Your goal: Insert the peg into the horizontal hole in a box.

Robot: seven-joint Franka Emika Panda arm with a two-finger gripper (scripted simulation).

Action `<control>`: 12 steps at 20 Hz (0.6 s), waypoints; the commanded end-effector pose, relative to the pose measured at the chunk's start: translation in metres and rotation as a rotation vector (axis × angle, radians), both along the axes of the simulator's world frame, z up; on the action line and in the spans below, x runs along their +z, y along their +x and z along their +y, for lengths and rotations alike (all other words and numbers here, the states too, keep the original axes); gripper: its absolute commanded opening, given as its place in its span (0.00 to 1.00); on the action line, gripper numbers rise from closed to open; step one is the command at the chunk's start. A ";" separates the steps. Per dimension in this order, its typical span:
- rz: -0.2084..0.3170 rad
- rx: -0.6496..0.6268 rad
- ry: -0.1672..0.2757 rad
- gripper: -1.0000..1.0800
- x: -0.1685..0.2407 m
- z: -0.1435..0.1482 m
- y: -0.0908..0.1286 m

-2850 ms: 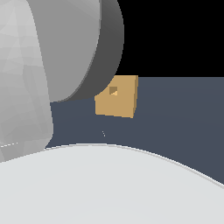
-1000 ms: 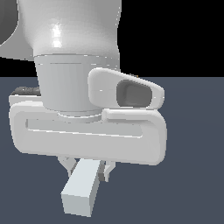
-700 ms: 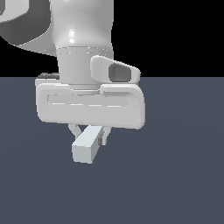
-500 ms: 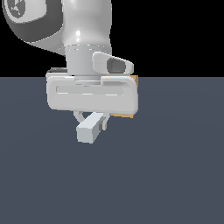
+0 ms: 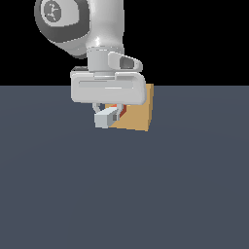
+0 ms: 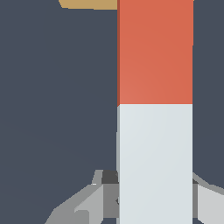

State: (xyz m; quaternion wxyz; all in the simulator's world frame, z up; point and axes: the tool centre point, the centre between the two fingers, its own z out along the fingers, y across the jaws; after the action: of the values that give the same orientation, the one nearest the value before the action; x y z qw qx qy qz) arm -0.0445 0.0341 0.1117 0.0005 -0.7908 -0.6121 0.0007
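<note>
We see the fingers (image 5: 108, 113) clenched on the peg (image 6: 155, 52), half orange-red, half pale grey, raised above the counter (image 5: 124, 194); its orange end points toward the tan box (image 5: 138, 113) at 12 o'clock.

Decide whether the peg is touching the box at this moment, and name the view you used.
Cannot tell. In the exterior view the tool hides where peg meets box; the wrist view cuts off the peg's far end.
</note>
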 end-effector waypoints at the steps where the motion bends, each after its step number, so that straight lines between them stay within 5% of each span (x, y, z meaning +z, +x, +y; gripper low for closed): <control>1: -0.002 -0.013 0.000 0.00 0.006 0.016 0.001; 12: -0.002 -0.034 0.000 0.00 0.015 0.048 0.005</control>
State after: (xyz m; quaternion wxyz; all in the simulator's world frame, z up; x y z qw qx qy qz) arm -0.0401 0.0813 0.1253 0.0004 -0.8004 -0.5995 0.0008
